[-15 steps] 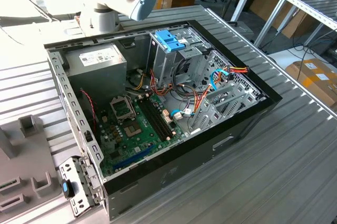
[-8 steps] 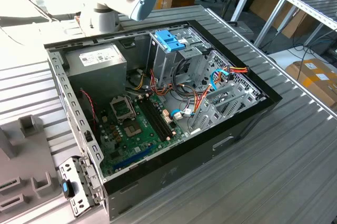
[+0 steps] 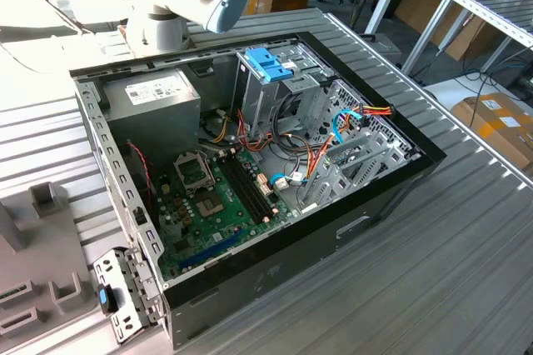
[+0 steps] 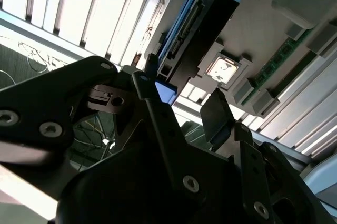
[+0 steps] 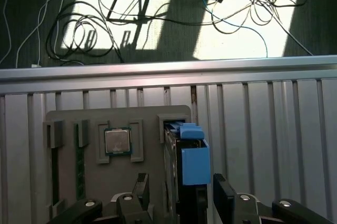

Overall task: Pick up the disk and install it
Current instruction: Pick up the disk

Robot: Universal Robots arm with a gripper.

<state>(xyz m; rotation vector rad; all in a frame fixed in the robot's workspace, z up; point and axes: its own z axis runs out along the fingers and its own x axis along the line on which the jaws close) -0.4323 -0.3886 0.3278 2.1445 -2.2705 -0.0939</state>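
The spread pincer [image 5: 180, 181] is straddling the upright disk [image 5: 193, 163]; sitting off-centre, it is probably risking jamming it askew in the grey holder [image 5: 151, 150].

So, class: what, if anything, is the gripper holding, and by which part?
Nothing yet: the open gripper straddles the dark grey, blue-railed rectangular disk, which stands on edge in its grey holder.

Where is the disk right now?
In the first wrist view, the disk stands on edge in a slot of the grey holder tray, next to the square chip, with the open gripper straddling it.
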